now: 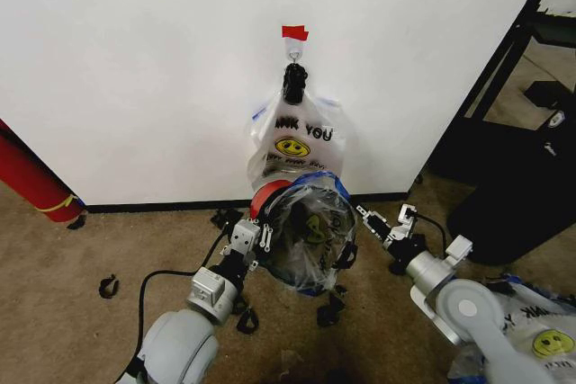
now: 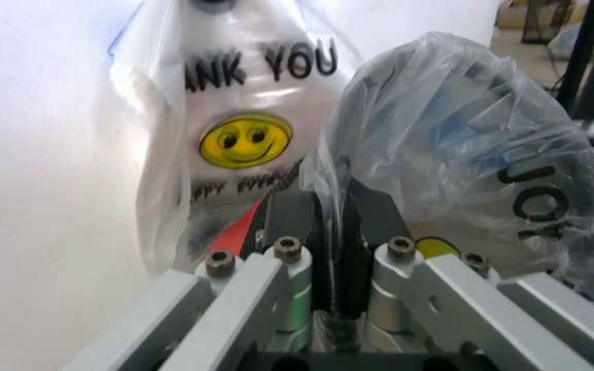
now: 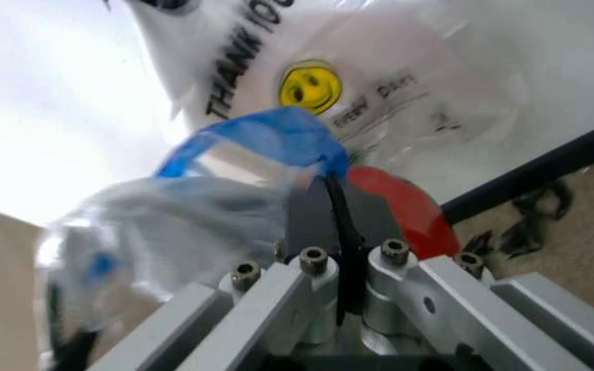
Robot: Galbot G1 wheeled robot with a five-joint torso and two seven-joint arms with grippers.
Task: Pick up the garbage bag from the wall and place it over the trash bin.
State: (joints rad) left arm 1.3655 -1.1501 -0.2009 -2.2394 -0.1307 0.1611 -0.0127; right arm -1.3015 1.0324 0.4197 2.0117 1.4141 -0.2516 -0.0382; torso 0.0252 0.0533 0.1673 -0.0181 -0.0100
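Several garbage bags hang from a small hook under red tape on the white wall. One garbage bag is spread over the round black trash bin, whose red base shows behind it. My left gripper is at the bin's left side, shut on that bag's plastic. At the bin's right side my right gripper is shut on the bag by its blue handle strip. The wrist views show the hanging bag's smiley close behind.
A much bigger black container and a black frame stand at the right. A red roll leans at the left wall. More bags lie at the lower right. Black clips and cables litter the carpet.
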